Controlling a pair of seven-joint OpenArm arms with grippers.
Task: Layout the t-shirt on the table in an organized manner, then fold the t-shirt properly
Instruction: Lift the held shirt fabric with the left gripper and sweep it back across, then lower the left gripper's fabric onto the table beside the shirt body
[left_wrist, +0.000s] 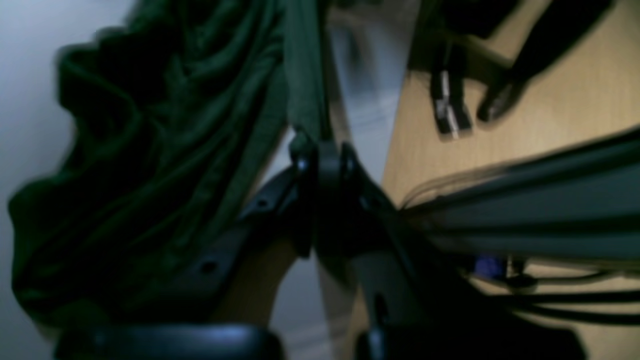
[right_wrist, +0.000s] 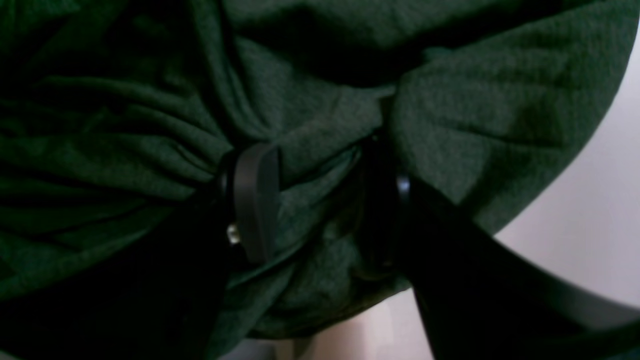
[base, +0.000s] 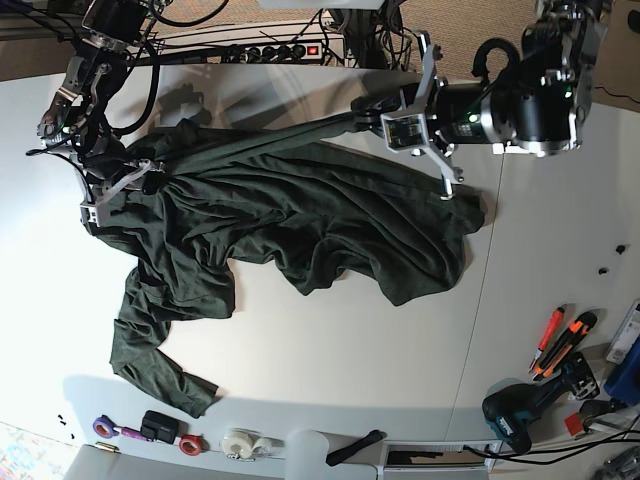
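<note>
The dark green t-shirt (base: 300, 225) lies crumpled across the white table (base: 350, 370), one long cuffed sleeve (base: 160, 375) trailing toward the front left. My right gripper (base: 150, 180) is part open around a bunch of the shirt at its left edge; in the right wrist view the fingers (right_wrist: 255, 200) stand around wrinkled fabric (right_wrist: 450, 100). My left gripper (base: 360, 115) is shut on a shirt edge and holds it raised and stretched taut at the back; in the left wrist view the closed gripper (left_wrist: 320, 150) pinches a fabric band (left_wrist: 300, 75).
A seam line (base: 478, 300) divides the table. Orange-handled cutters (base: 555, 335) and a drill (base: 520, 412) lie at the front right. Tape rolls (base: 240, 442) sit at the front edge. A power strip (base: 270, 50) and cables run along the back.
</note>
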